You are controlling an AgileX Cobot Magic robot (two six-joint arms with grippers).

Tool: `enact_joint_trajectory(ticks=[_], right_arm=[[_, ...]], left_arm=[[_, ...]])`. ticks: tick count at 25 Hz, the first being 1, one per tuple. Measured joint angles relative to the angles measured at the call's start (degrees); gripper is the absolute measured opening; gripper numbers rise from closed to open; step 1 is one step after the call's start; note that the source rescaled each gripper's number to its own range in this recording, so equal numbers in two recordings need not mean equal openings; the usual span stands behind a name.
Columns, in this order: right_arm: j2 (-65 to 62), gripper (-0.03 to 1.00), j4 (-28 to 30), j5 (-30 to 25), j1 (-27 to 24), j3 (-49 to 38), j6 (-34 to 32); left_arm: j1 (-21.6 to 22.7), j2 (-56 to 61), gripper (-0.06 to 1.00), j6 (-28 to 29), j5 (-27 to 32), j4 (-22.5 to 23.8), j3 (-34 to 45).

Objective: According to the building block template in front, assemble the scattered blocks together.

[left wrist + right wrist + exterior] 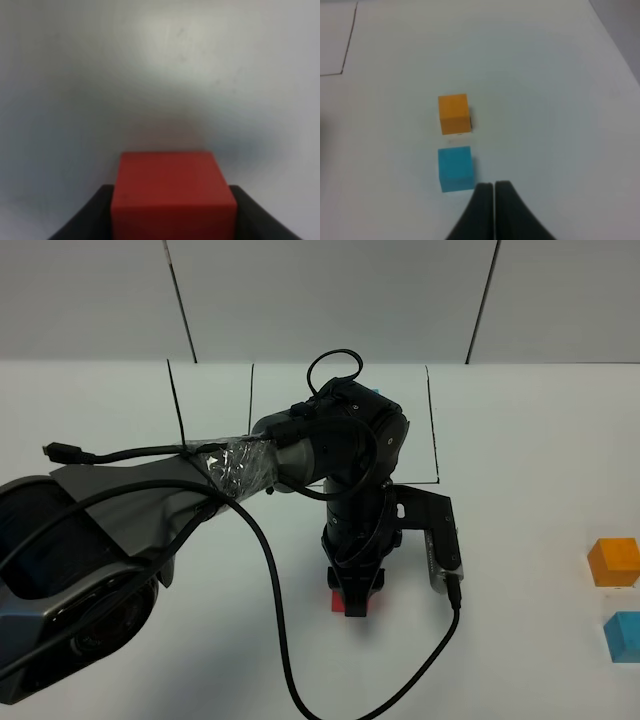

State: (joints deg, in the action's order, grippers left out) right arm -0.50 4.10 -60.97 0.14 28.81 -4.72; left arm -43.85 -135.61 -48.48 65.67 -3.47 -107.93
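Observation:
My left gripper (pixel 355 602) reaches to the table's middle and is shut on the red block (pixel 337 603). In the left wrist view the red block (pixel 172 192) sits between the two dark fingers (pixel 82 222), at table level. The orange block (pixel 613 562) and the light blue block (pixel 623 635) stand near the right edge, apart from each other. They also show in the right wrist view, orange (pixel 454 114) and blue (pixel 455 168). My right gripper (pixel 494 200) is shut and empty, held above the table, back from the blue block. The template is hidden behind the left arm, save a light blue sliver (pixel 377 392).
Thin black drawn lines (pixel 433 425) frame a rectangle at the back of the white table. The left arm's body and its cables (pixel 275 580) cover the left and middle. A grey wall stands behind the table.

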Motion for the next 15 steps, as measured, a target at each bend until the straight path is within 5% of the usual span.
enact_joint_trajectory(ticks=[7,15], right_arm=[[0.0,0.0,0.0,0.0,0.0,0.0,0.0],[0.0,0.0,0.0,0.0,0.0,0.0,0.0]], left_arm=[[0.0,0.0,0.71,1.7,0.2,0.8,-0.2],[0.0,0.2,0.94,12.3,2.5,1.1,-11.3]])
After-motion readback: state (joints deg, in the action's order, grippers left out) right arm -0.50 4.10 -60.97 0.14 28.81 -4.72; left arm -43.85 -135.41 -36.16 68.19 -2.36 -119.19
